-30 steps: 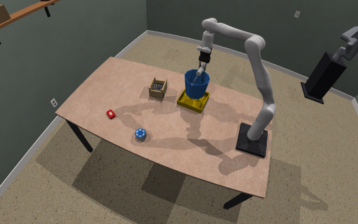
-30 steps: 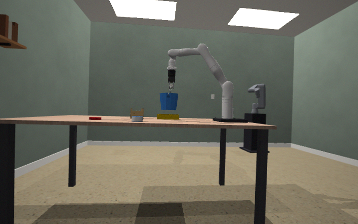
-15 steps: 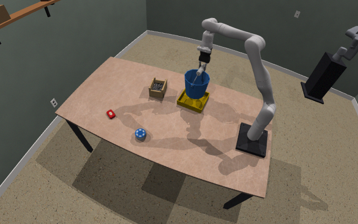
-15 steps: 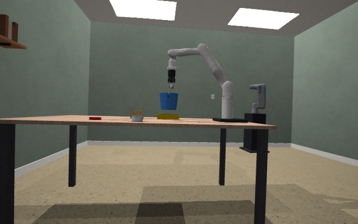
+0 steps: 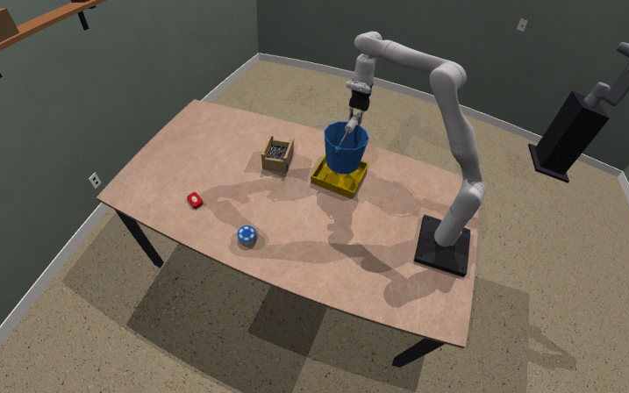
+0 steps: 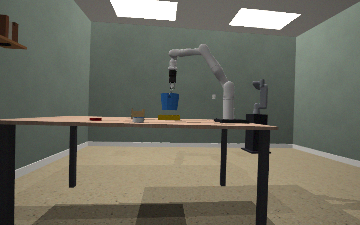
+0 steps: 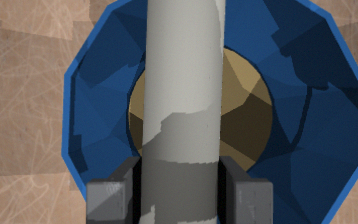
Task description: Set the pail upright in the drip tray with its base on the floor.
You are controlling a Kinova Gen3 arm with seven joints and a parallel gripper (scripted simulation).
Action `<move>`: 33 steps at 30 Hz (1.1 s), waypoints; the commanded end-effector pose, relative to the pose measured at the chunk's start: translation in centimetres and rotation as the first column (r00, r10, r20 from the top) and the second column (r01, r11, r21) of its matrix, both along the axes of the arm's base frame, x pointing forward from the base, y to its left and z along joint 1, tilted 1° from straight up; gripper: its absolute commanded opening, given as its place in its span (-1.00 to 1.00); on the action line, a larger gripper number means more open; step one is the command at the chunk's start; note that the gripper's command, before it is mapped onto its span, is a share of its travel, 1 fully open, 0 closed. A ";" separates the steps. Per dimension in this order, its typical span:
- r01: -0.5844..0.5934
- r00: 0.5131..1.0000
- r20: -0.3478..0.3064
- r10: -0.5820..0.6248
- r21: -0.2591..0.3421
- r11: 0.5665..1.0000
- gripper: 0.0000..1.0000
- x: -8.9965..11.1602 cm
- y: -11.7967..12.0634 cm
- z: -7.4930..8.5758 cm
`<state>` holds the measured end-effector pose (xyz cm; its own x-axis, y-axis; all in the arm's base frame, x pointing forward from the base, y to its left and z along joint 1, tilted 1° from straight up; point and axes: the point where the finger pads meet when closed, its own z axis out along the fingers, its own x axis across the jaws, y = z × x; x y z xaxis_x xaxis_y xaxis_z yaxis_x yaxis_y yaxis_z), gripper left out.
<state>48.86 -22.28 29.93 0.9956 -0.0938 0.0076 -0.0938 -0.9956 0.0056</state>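
Note:
The blue pail [image 5: 346,146] hangs upright from my gripper [image 5: 352,124], which is shut on the grey grip of its handle [image 7: 182,110]. The pail hangs directly above the yellow drip tray [image 5: 339,177]. In the side view the pail [image 6: 169,101] has its base a small gap above the tray [image 6: 169,116]. In the wrist view my fingers clamp the handle grip, and I look down into the pail [image 7: 300,115] at a tan floor [image 7: 245,115]. The tray itself is hidden under the pail there.
A small wooden crate [image 5: 276,153] with metal parts stands left of the tray. A red flat block [image 5: 195,200] and a blue-and-white round tin [image 5: 246,234] lie nearer the table's front left. The arm's base [image 5: 443,246] stands at the right.

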 end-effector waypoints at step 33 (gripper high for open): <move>-0.003 1.000 0.009 0.003 0.002 1.000 -1.00 0.2 0.1 -1.6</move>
<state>48.81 -22.25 28.29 0.9954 -0.0959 0.0064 -0.0959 -0.9954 0.0036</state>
